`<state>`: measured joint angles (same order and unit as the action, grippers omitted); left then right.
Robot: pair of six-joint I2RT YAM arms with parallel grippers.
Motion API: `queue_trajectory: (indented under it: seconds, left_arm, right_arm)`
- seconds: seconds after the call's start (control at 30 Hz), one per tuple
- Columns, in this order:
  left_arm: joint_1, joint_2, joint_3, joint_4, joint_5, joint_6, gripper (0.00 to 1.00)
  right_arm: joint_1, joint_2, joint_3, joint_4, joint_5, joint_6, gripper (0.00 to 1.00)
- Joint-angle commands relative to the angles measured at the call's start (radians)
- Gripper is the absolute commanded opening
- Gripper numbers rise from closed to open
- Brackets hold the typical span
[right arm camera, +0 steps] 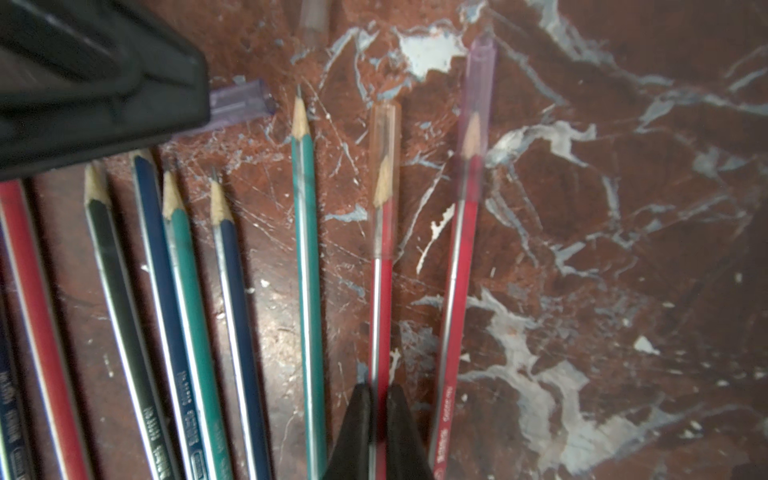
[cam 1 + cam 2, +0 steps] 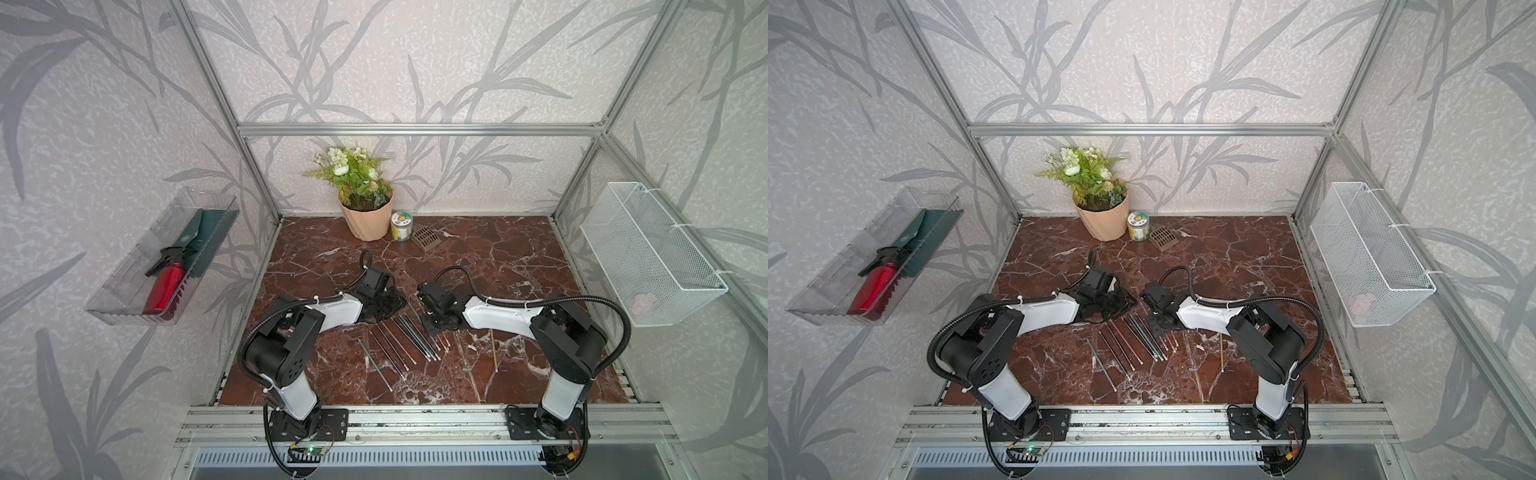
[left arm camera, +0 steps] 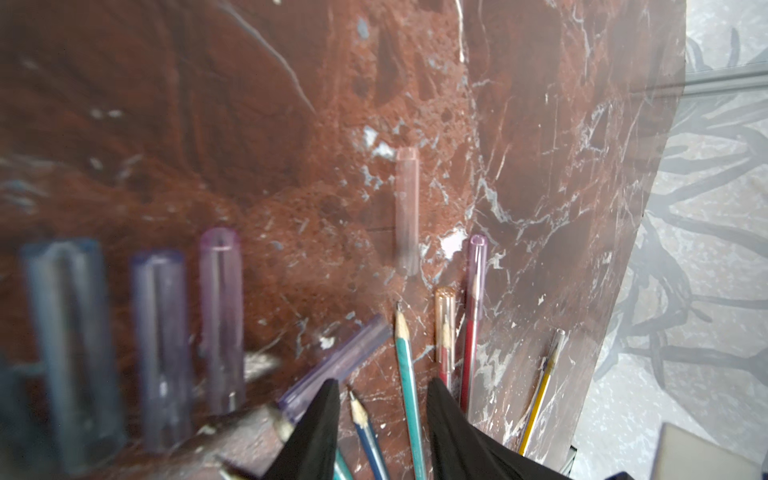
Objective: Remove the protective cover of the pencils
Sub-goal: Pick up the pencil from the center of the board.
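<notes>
Several pencils point(image 1: 305, 249) lie fanned on marble tabletop point(image 1: 623, 208) between arms, most with sharpened tips bare. Right gripper point(image 1: 378, 392) pinched tight on red pencil point(image 1: 380, 311), whose tip sits inside orange-tinted translucent cap point(image 1: 384, 137). Second red pencil point(image 1: 459, 291) just beside wears purple cap point(image 1: 480, 75). Left gripper point(image 3: 382, 382) partly spread, holding nothing; loose purple cap point(image 3: 336, 365) just beside one finger. More loose caps point(image 3: 222, 311) nearby, blurred.

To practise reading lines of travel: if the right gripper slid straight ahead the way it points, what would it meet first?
Probably the orange-tinted protective cover on the tip of the red pencil it grips; the right gripper points along that pencil's barrel.
</notes>
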<state>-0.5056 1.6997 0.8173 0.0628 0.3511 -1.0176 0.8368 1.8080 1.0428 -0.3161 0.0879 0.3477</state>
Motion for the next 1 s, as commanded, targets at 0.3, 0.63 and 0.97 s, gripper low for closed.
queue_trajectory:
  seconds: [0.3, 0.63, 0.97]
  left_arm:
    - [-0.005, 0.013, 0.009, -0.031, -0.013, 0.001, 0.38]
    - [-0.014, 0.000, -0.002, -0.049, -0.026, 0.005, 0.38]
    - [-0.020, -0.005, -0.013, -0.050, -0.021, 0.010, 0.38]
  right_arm:
    - [-0.002, 0.008, 0.030, -0.013, -0.011, 0.004, 0.01]
    - [-0.002, -0.007, 0.028, -0.013, -0.009, 0.006, 0.01]
    - [-0.002, -0.009, 0.023, -0.011, -0.010, 0.008, 0.00]
